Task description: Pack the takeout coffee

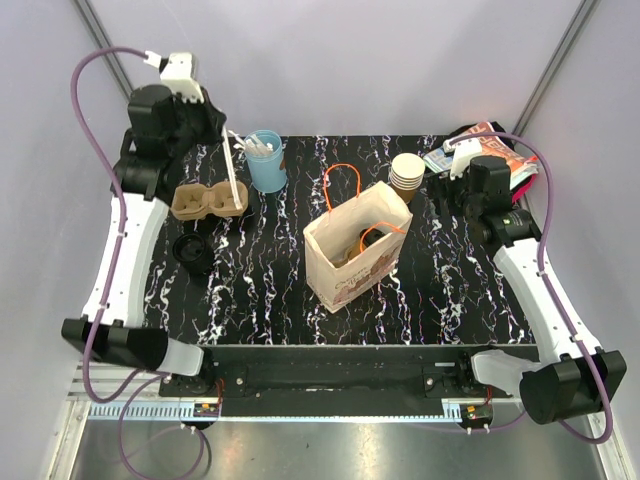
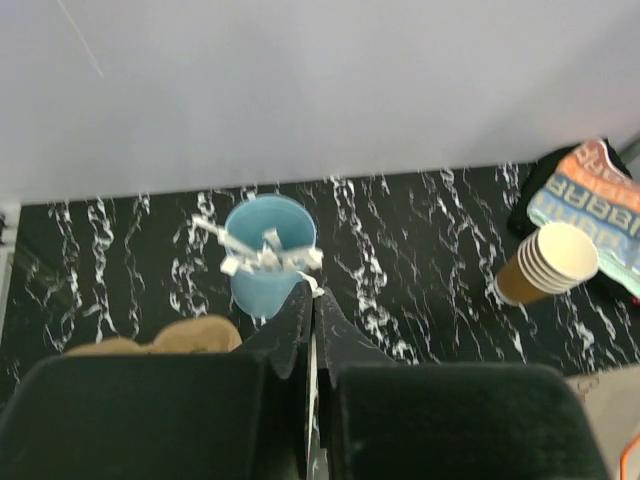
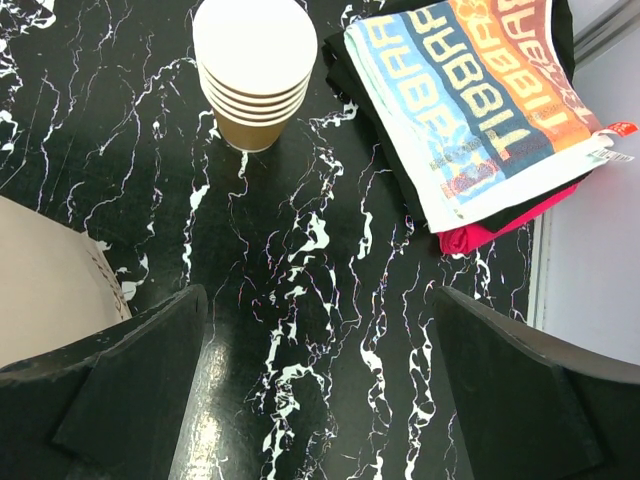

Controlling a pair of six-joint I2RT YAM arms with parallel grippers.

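A tan paper bag (image 1: 352, 262) with orange handles stands open mid-table. A dark round shape lies inside it; I cannot tell whether it is the single brown coffee cup, which shows nowhere else. My left gripper (image 1: 226, 135) is raised at the back left, high above the light-blue cup of white utensils (image 1: 265, 160). In the left wrist view the gripper (image 2: 312, 300) is shut on a thin white stick (image 2: 313, 375), which hangs over the cup carrier (image 1: 233, 175). My right gripper (image 3: 320, 300) is open and empty over bare table, right of the bag (image 1: 445, 190).
A stack of nested brown cups (image 1: 407, 175) (image 3: 255, 70) stands behind the bag. A brown cardboard cup carrier (image 1: 208, 200) and a black lid (image 1: 192, 250) lie at the left. Folded cloths, one of them striped, lie at the back right corner.
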